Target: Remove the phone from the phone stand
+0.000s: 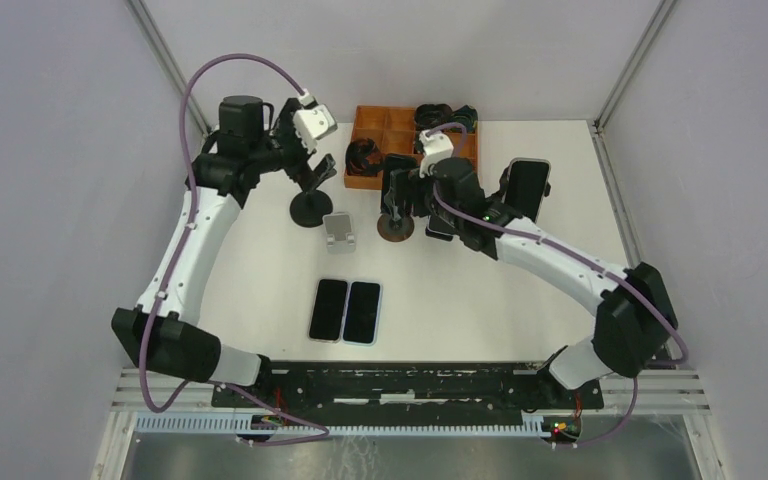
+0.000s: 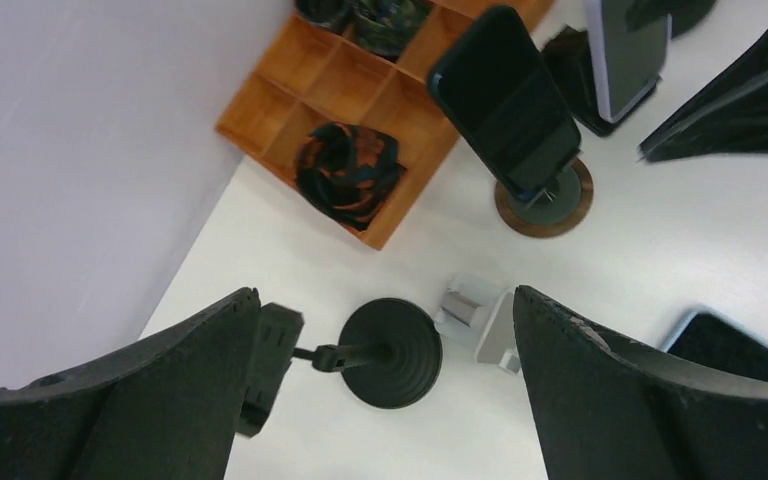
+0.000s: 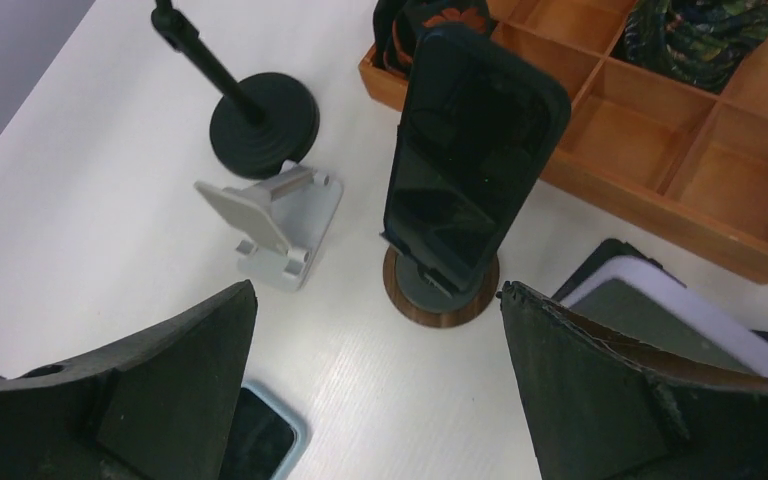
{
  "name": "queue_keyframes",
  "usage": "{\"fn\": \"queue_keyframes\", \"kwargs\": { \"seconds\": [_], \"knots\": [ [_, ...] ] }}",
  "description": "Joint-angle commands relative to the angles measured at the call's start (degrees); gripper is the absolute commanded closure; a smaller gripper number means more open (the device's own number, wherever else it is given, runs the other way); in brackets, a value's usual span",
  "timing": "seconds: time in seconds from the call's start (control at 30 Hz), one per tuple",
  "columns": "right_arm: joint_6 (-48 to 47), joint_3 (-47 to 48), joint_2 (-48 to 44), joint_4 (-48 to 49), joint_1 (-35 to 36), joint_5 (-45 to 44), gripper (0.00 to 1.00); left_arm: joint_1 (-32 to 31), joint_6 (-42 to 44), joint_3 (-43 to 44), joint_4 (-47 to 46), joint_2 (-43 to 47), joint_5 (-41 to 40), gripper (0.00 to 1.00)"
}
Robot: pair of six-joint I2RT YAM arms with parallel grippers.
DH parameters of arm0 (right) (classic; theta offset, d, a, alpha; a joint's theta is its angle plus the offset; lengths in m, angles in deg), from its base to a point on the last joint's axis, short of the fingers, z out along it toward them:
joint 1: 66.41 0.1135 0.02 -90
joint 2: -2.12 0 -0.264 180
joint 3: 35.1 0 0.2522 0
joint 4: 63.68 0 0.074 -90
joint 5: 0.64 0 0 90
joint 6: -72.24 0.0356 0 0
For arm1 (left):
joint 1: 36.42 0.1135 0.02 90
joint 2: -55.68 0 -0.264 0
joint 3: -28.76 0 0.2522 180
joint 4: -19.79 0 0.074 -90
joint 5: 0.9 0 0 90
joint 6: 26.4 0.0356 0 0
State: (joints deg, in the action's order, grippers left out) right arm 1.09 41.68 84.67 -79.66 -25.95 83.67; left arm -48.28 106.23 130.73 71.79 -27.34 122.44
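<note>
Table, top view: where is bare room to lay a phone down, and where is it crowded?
Bare: between the two flat phones and the right arm; also between those phones and the left arm. Crowded: the far centre, black stand, silver stand and loaded stand before the wooden tray.

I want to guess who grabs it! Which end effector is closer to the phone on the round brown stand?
Right. The right end effector hangs open just above that phone; the left end effector is off to its side, over the black stand.

White table (image 1: 270,270), wooden tray (image 1: 372,122), grey stand (image 1: 339,232), two flat phones (image 1: 361,312)
</note>
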Motion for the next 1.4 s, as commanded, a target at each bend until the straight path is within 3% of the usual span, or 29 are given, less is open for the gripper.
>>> {"fn": "queue_keyframes", "kwargs": {
  "seconds": [0.0,0.13,0.4,0.9,1.2,1.37],
  "knots": [
    [-0.4,9.5,6.9,1.7,0.0,-6.6,0.02,0.7,-14.2,3.7,-4.8,2.7,-10.6,0.0],
    [0.4,11.2,10.6,1.8,0.1,-9.3,0.02,0.8,-15.3,8.2,1.7,1.4,-11.3,0.0],
    [2.2,11.4,14.1,3.9,0.0,-15.2,0.02,0.8,-16.9,6.3,2.5,3.3,-10.3,0.0],
    [0.6,16.8,23.3,5.7,-0.9,-13.3,0.05,0.8,-17.3,1.8,3.1,5.4,-7.9,0.0],
    [2.8,15.3,25.2,10.4,-1.0,-8.5,0.27,0.8,-16.8,0.5,3.1,5.5,-7.1,0.0],
    [3.0,13.2,24.8,13.4,-1.0,-6.7,0.54,0.8,-16.1,-0.6,3.1,5.7,-6.8,0.0]
  ]
}}
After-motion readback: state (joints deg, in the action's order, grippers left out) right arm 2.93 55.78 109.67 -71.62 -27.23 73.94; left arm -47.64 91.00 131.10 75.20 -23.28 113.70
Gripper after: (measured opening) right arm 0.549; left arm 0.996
